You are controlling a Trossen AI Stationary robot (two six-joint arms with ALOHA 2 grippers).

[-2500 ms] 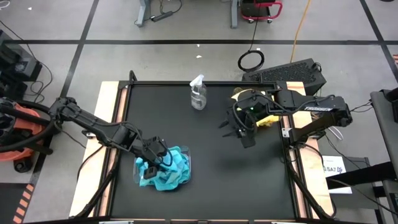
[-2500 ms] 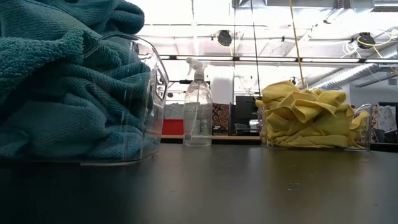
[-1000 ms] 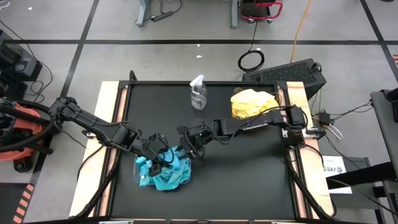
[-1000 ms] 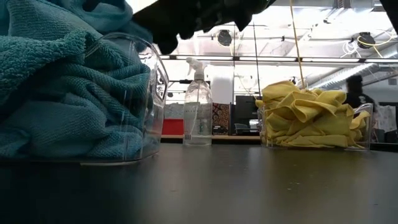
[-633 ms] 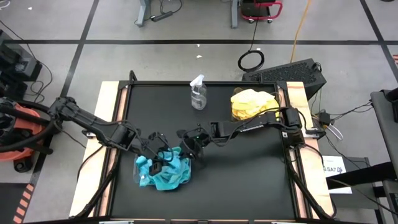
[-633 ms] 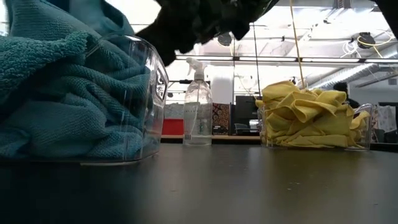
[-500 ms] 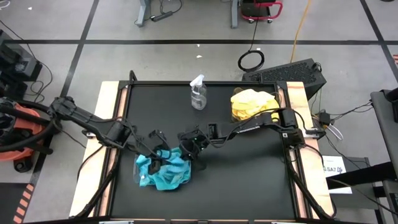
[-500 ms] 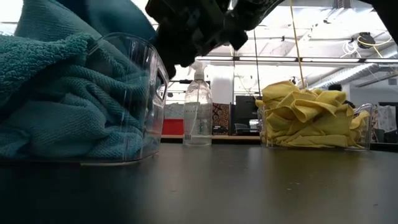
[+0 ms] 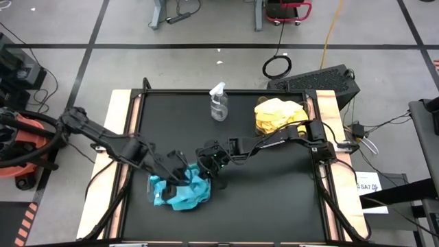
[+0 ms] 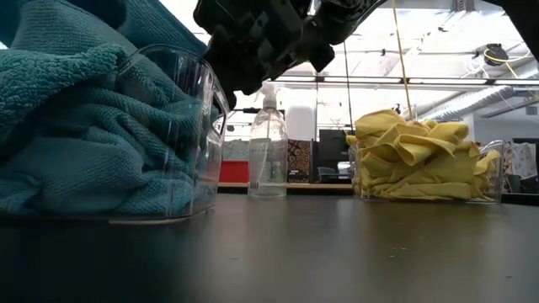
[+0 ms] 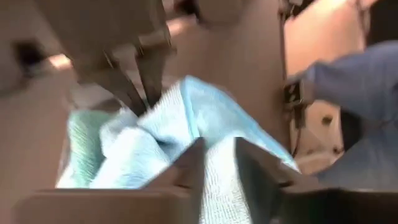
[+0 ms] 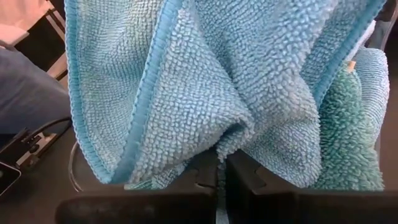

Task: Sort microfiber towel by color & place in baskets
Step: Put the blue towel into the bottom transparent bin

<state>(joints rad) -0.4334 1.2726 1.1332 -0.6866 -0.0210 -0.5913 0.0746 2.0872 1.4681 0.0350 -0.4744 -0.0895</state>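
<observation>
Cloths are sorted: yellow pile (image 9: 278,114) fills the far bin, well apart from the near bin (image 10: 202,101). Over that near bin's teal cloths (image 9: 186,192), the right gripper (image 9: 212,163) pinches a fold, likely to tuck it in; left gripper (image 9: 175,170) fingers straddle cloth there, narrowly parted.

Workshop: bare ducts (image 10: 472,97), taped concrete floor (image 9: 206,58).

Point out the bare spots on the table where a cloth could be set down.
Free: the mat right of the teal basket and below the yellow basket. Crowded: both grippers, left gripper and right gripper, pinching teal towels there.
</observation>
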